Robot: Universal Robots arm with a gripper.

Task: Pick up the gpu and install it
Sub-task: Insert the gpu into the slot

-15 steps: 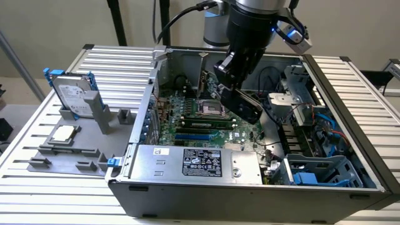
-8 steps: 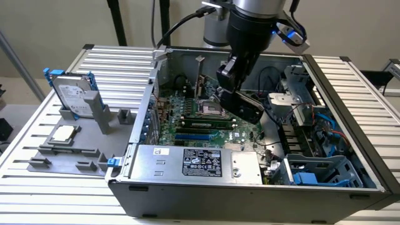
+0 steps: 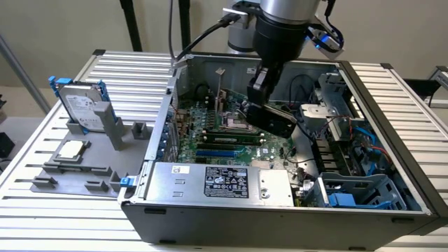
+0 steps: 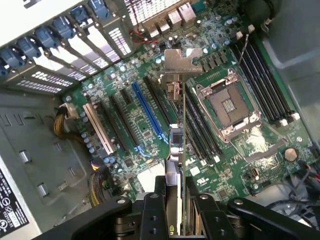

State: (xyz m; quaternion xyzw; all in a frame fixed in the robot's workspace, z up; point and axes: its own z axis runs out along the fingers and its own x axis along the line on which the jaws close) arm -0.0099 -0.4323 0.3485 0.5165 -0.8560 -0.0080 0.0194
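My gripper (image 3: 269,113) hangs inside the open computer case (image 3: 364,84), shut on the gpu (image 3: 278,123), which looks like a black slab tilted above the motherboard (image 3: 217,123). In the wrist view the gpu (image 4: 176,145) is edge-on between my two black fingers (image 4: 152,212), and its silver end bracket (image 4: 182,60) points toward the case's rear slot covers (image 4: 95,45). The card hovers over the dark expansion slots, between the blue slot (image 4: 147,112) and the empty CPU socket (image 4: 230,105). I cannot tell whether it touches the board.
A grey power supply (image 3: 217,181) with a label fills the case's near side, with cables and drive cages on the exterior view's right. Outside the case, a silver hard drive with blue rails (image 3: 81,105) and a small square CPU chip (image 3: 72,149) sit on a grey fixture (image 3: 77,170).
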